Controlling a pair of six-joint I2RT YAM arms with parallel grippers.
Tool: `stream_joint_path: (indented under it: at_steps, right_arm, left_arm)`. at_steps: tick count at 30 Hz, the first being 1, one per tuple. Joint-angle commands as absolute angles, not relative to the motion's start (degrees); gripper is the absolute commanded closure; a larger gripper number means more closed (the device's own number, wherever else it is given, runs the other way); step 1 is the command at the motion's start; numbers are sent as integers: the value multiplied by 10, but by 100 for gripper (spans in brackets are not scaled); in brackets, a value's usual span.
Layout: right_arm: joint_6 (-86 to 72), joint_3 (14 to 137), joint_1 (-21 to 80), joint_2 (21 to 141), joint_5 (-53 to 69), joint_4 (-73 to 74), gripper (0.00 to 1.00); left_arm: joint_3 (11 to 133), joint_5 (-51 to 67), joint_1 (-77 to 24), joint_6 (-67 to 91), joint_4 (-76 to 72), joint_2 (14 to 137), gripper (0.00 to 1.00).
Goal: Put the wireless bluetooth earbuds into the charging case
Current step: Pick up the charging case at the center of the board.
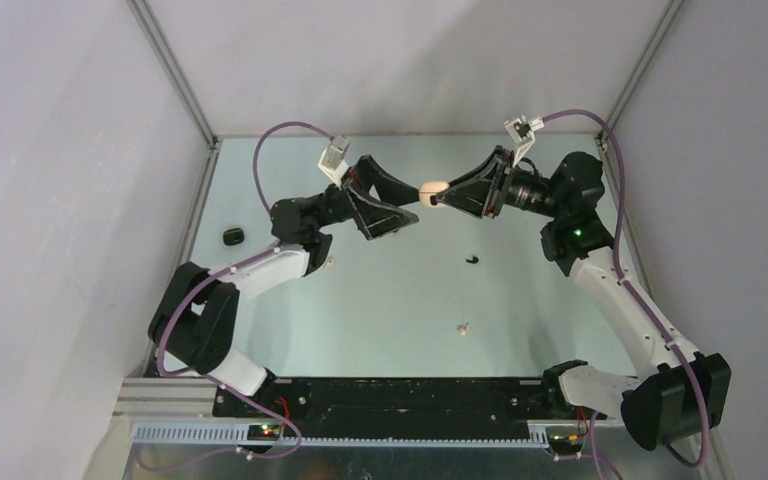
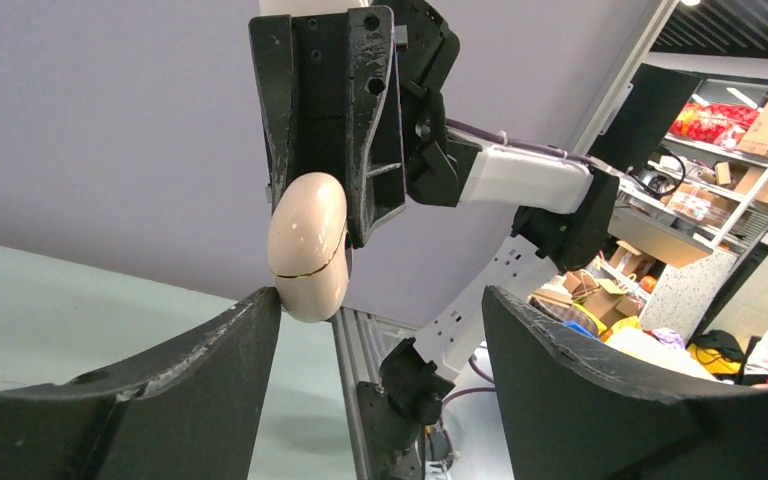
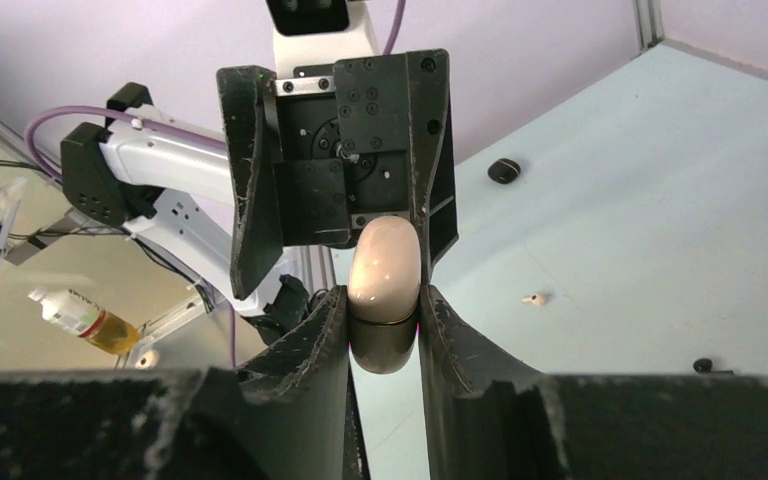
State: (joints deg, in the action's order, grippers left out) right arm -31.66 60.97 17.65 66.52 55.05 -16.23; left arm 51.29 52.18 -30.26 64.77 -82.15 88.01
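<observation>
A closed cream-white charging case (image 1: 432, 189) hangs in mid-air between both arms, above the far middle of the table. My right gripper (image 3: 384, 322) is shut on its lower half (image 3: 384, 275). My left gripper (image 2: 380, 335) is open and faces it; one fingertip (image 2: 260, 310) touches the case's end (image 2: 308, 240), the other stands well apart. One black earbud (image 1: 473, 260) and two cream-white earbuds (image 1: 463, 327) lie loose on the table; two of them show in the right wrist view, black (image 3: 702, 365) and white (image 3: 535, 298). The other cream-white earbud is on the near part of the table.
A closed black charging case (image 1: 232, 236) lies near the left wall; it also shows in the right wrist view (image 3: 504, 170). Grey walls enclose the pale green table (image 1: 380, 320) on three sides.
</observation>
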Motion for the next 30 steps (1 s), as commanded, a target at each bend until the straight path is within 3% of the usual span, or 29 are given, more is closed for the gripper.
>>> stream_joint_path:
  at_steps: [1, 7, 22, 30]
  right_arm:
    - [-379, 599, 169, 655, 559, -255, 90]
    - [-384, 583, 171, 656, 556, -276, 90]
    - [-370, 567, 193, 667, 546, -283, 90]
    - [-361, 567, 200, 666, 549, -276, 89]
  left_arm:
    - [514, 512, -320, 662, -850, 878, 23]
    - [517, 510, -325, 644, -819, 881, 24]
    - [522, 505, -333, 637, -803, 887, 39]
    - [526, 506, -333, 635, -794, 888, 59]
